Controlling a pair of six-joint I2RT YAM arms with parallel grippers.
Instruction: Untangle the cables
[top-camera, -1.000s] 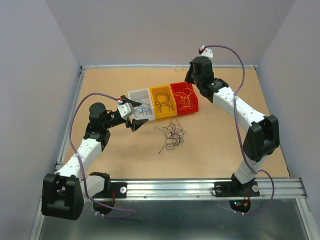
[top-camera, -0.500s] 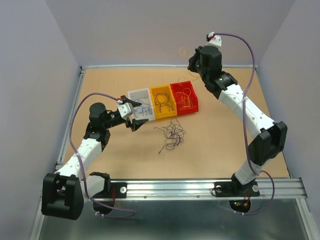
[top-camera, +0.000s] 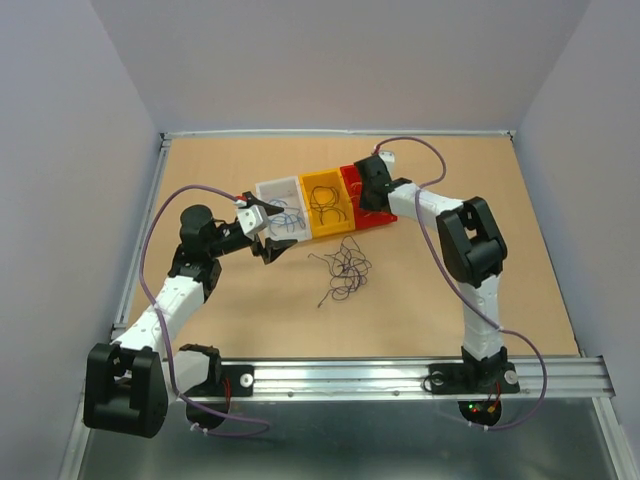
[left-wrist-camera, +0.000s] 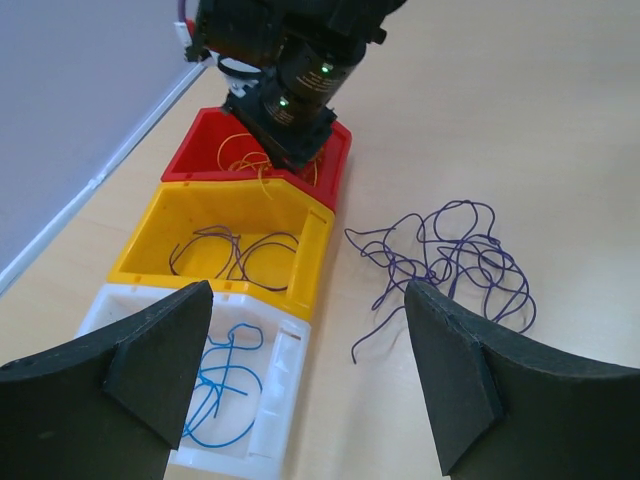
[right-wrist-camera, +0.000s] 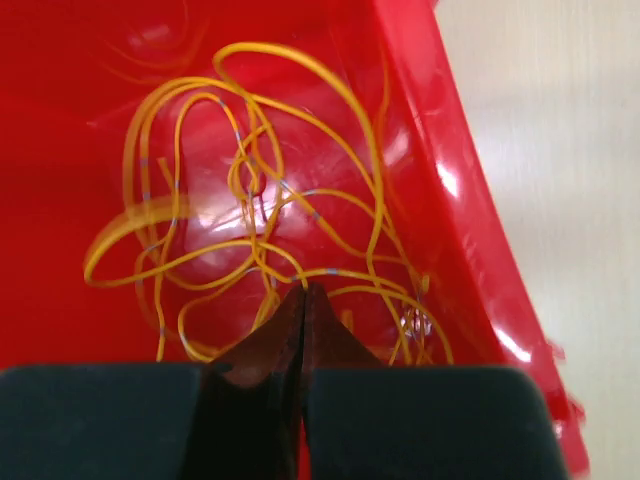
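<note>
Brown worktop (top-camera: 450, 270) held purple cables (top-camera: 345, 268), tangled at its centre. Right gripper (right-wrist-camera: 303, 300) was closed, tips among yellow cables (right-wrist-camera: 260, 250) in the red bin (right-wrist-camera: 420, 150) nearer the far edge. Left gripper (top-camera: 265, 232) stood open just beside the white bin (left-wrist-camera: 285, 390)

Robotics lab, a boxed-in test cell.

Walled on three sides by plain grey panels (top-camera: 70, 150) around a bare brown bench (top-camera: 400, 310). Bolted to an aluminium rail (top-camera: 340, 374) at the near edge: two white-and-black arms, left arm (top-camera: 170, 300) and right arm (top-camera: 478, 300), each trailed by a looping lavender cable (top-camera: 160, 215). Dotted with small red and orange spots at the base below the rail. Laid out like a staged exercise: white bin (left-wrist-camera: 285, 400), yellow bin (left-wrist-camera: 200, 290) and red bin (left-wrist-camera: 200, 150) in a row, holding thin wires (left-wrist-camera: 225, 375) sorted by colour, with a dark tangle (left-wrist-camera: 450, 260) loose on the bench just beside them.
</note>
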